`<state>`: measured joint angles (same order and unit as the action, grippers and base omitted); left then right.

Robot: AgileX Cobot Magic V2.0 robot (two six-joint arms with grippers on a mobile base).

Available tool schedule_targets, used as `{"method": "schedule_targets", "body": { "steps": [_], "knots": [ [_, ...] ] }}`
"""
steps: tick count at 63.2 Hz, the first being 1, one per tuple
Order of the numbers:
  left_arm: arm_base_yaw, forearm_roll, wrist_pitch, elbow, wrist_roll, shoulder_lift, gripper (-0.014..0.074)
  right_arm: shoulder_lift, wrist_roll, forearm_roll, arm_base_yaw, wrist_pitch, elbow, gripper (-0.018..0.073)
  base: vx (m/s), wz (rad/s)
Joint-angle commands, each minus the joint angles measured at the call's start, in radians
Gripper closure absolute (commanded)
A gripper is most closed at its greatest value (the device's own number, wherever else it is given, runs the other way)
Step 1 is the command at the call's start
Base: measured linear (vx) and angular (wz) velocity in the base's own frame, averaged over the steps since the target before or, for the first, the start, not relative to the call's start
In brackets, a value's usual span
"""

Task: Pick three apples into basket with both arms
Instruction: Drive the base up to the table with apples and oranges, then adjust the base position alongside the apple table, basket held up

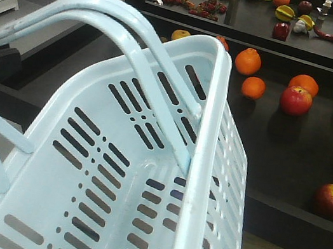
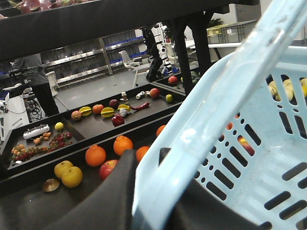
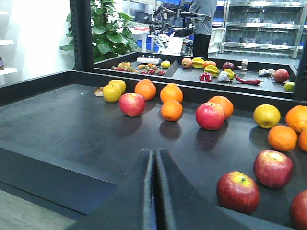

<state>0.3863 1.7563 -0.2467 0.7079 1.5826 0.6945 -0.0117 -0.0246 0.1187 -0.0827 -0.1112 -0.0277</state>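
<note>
Pale-blue slotted plastic shopping basket (image 1: 202, 169) hoisted by left black gripper (image 2: 146, 196), apparently clamped on a hoop handle (image 1: 108, 14). Carried tilted, mouth away from black fruit tray (image 3: 72, 124). No apple visible in the part of the interior shown. Right black gripper (image 3: 154, 184) pinched closed, empty, low over tray's front edge, facing the fruit. Dark red round apples (image 3: 237, 191) all on tray among orange citrus (image 3: 171, 109) and yellow fruit (image 3: 112, 92); nearest one just right of the fingers. Needs opening before any reach. Likely split: left carries, right picks. Risk: apple rolling on contact.
</note>
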Motion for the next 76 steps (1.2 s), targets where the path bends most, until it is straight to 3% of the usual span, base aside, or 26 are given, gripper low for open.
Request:
{"method": "schedule_targets", "body": {
  "steps": [1, 76],
  "knots": [
    [0.004, 0.019, 0.031, 0.029, 0.024, -0.001, 0.0602, -0.012, 0.007, 0.009, 0.005, 0.071, -0.014, 0.0568, 0.02, 0.07],
    [0.004, 0.019, 0.03, 0.029, 0.024, -0.001, 0.0603, -0.012, 0.007, 0.009, 0.005, 0.071, -0.014, 0.0568, 0.02, 0.03]
  ]
}}
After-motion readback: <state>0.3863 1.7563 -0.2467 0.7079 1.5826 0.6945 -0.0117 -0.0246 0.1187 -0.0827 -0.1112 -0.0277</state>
